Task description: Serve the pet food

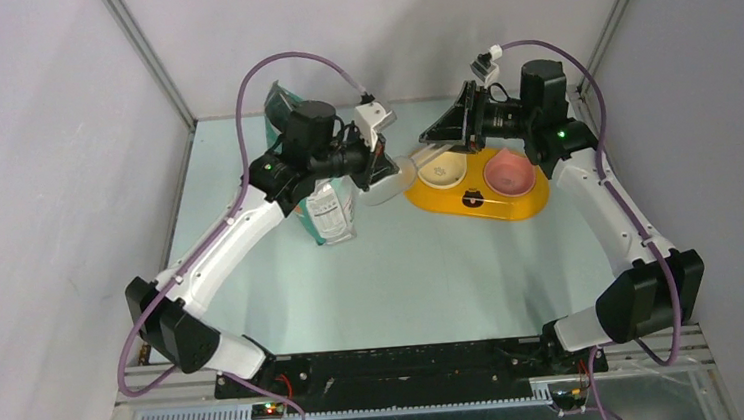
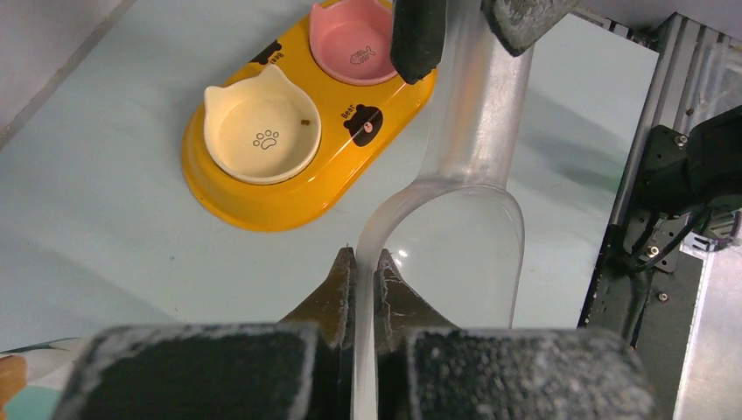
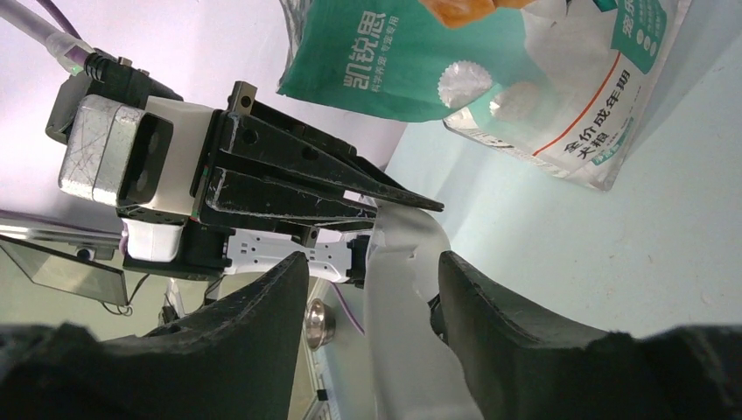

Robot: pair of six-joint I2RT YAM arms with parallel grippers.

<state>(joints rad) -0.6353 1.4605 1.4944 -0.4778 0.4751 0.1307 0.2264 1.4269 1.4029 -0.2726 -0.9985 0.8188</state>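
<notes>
The teal-and-white bag [image 3: 560, 105] bore "凯锐思" in white on its teal panel and "全价成年期犬粮" on its white face; the yellow double-bowl feeder [image 2: 289, 197] read "Bear" beside a bear-head mark

Left arm [image 1: 239, 225] covers most of the teal bag [image 1: 328, 213] from above, so no seeing its mouth. That dark speck [image 2: 304, 122] in the cream bowl [image 2: 262, 131] is way too tiny to identify. The pink bowl [image 2: 354, 52] and the clear scoop [image 2: 464, 245] handle both get clipped by the top edge.
</notes>
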